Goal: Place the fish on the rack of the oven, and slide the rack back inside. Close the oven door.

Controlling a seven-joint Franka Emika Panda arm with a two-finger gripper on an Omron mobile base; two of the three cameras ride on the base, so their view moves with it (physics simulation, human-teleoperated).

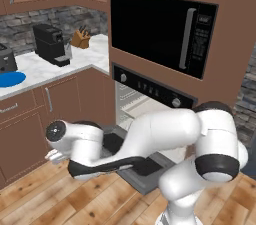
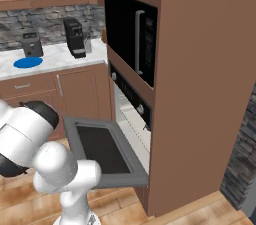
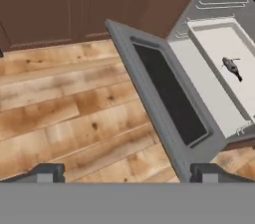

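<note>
The oven [image 1: 150, 88] is black with a strip of silver knobs, and the oven door [image 3: 169, 93] hangs open, lying flat over the wooden floor. In the hand view the pale rack [image 3: 211, 39] lies in the cavity at the upper right. The small dark fish [image 3: 232, 67] rests on it. My gripper [image 3: 127, 174] is open with nothing between its fingertips [image 3: 47, 173], hovering above the floor to the left of the open door and well away from the fish. The same door [image 2: 102, 149] shows in the right base view, partly behind my arm.
A black microwave [image 1: 160, 31] sits above the oven. The counter to the left carries a blue plate [image 1: 10, 79], a coffee machine [image 1: 50, 44], a knife block [image 1: 80, 38] and a toaster [image 2: 31, 44]. Brown cabinets [image 3: 45, 4] stand beside the oven.
</note>
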